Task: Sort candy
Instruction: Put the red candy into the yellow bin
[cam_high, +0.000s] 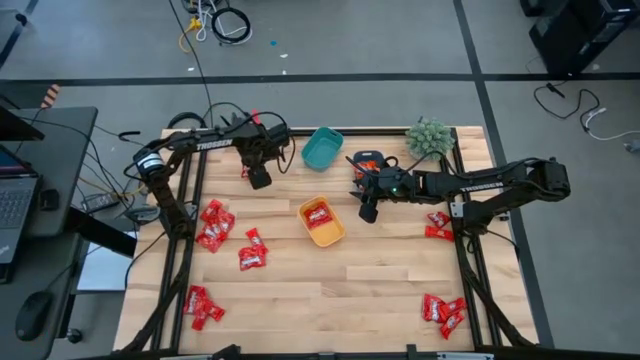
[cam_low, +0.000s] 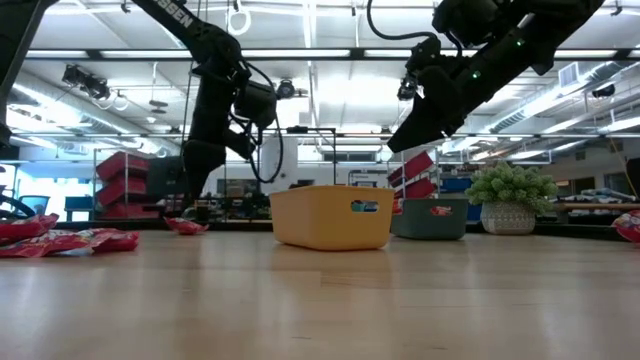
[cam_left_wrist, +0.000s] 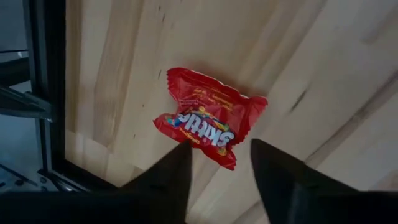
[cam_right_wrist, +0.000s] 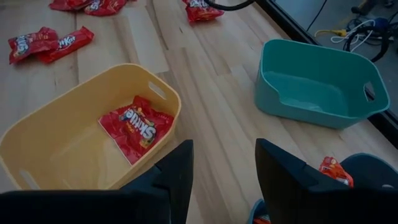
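We note loose candy (cam_high: 213, 226) in heaps on the left of the table (cam_high: 380, 285). The left gripper (cam_left_wrist: 219, 165) hangs over the far left of the table, fingers spread, a single red packet (cam_left_wrist: 208, 118) lying flat just beyond its tips. Mid-table, the yellow bin (cam_right_wrist: 62, 146) holds one packet (cam_right_wrist: 135, 127). The teal bin (cam_right_wrist: 314, 84) sits farther back. The right gripper (cam_right_wrist: 224, 165) hovers to the right of them, fingers apart, holding nothing. More candy lies on the right.
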